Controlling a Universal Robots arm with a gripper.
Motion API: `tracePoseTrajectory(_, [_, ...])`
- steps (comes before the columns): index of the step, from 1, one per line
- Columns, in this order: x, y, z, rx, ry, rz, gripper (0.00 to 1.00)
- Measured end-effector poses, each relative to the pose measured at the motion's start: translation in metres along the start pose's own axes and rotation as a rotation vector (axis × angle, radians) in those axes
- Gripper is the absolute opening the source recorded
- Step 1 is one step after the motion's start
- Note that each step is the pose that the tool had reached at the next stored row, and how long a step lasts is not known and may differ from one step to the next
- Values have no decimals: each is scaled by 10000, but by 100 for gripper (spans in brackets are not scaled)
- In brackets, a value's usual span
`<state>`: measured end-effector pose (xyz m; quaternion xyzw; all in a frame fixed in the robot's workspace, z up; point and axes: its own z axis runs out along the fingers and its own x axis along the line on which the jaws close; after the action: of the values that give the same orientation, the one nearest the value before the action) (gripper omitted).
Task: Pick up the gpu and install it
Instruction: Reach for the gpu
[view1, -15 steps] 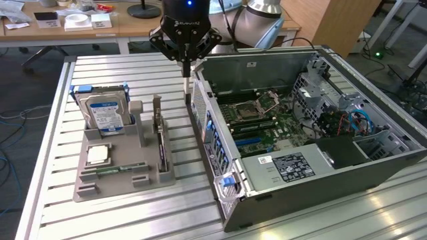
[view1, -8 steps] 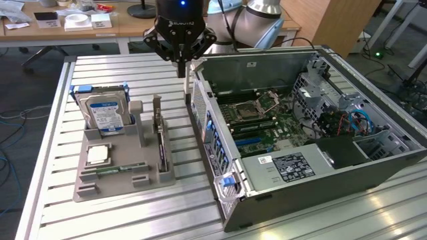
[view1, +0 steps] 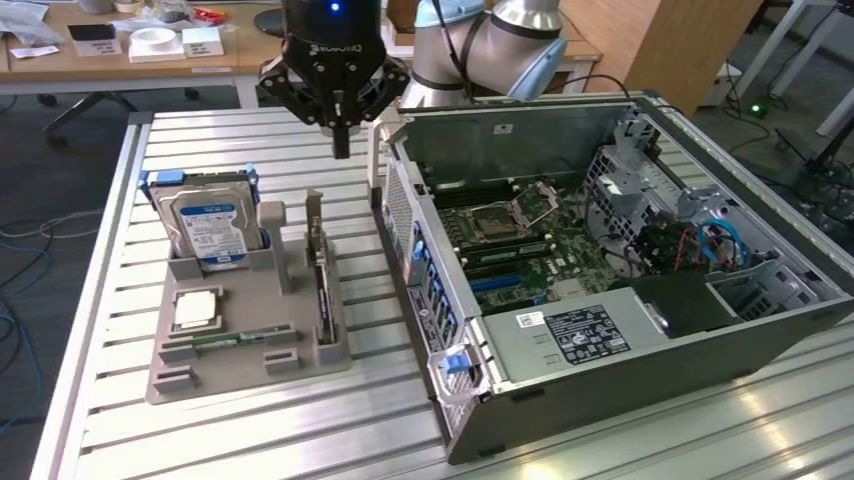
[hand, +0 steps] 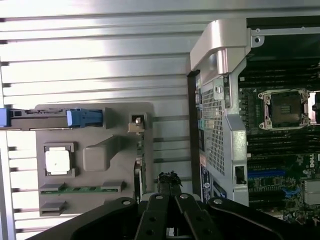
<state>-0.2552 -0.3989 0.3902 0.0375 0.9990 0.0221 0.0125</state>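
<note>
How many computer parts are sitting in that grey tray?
4: hard drive upright at the far end; chip beside it; memory stick nearer the camera; gpu on edge along the side by the case. None seems hidden.

One gpu (view1: 320, 270), one drive (view1: 210, 225), one case (view1: 667, 385)

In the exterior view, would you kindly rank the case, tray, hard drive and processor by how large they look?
Largest to smallest:
1. case
2. tray
3. hard drive
4. processor
The differences are plain; nearness to the camera does not change the order.
</note>
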Motion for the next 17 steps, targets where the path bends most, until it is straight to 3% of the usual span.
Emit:
tracePoseTrajectory(12, [275,-21,8,-1,0,1,10])
tracePoseTrajectory(17, [301,-23,9,0,0,-1,10])
